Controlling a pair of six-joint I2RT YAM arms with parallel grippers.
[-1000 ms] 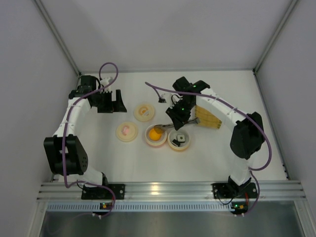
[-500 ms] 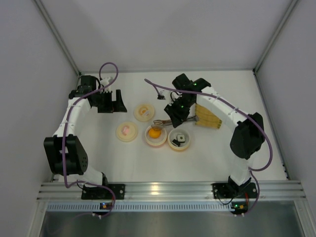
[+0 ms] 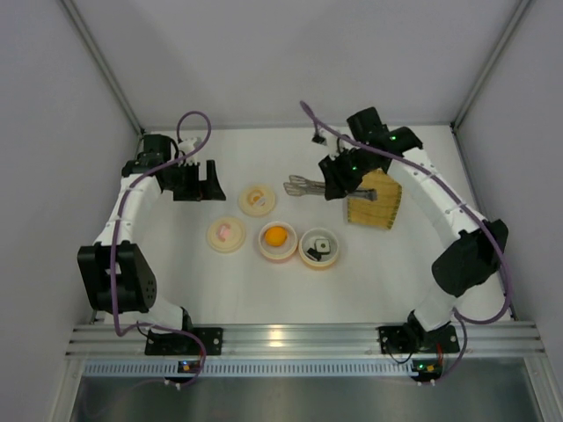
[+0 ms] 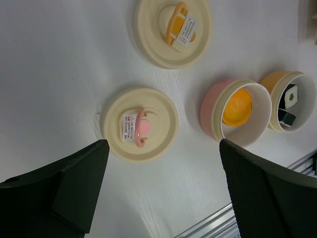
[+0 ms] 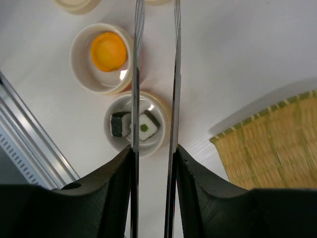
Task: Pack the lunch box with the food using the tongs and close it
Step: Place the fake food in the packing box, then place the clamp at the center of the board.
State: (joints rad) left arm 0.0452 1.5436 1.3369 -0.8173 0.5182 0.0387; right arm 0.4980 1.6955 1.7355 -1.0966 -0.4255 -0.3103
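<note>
My right gripper (image 3: 327,183) is shut on the silver tongs (image 3: 299,185), held above the table behind the lunch box cups. In the right wrist view the two tongs arms (image 5: 136,74) run parallel, slightly apart, with nothing between their tips. The orange ball (image 3: 276,236) lies in the pink cup (image 3: 264,250). Two sushi pieces (image 5: 146,126) lie in the orange cup (image 3: 334,257). My left gripper (image 3: 202,192) stands open and empty at the far left, above the pink-knob lid (image 4: 139,124).
Two cream lids lie left of the cups: one with an orange knob (image 3: 257,200), one with a pink knob (image 3: 226,235). A bamboo tray (image 3: 374,200) sits under the right arm. White walls close in the table on three sides.
The right arm has drawn the tongs up and back from the pink cup toward the far right. The orange ball stays in that cup. The left arm has not moved.
</note>
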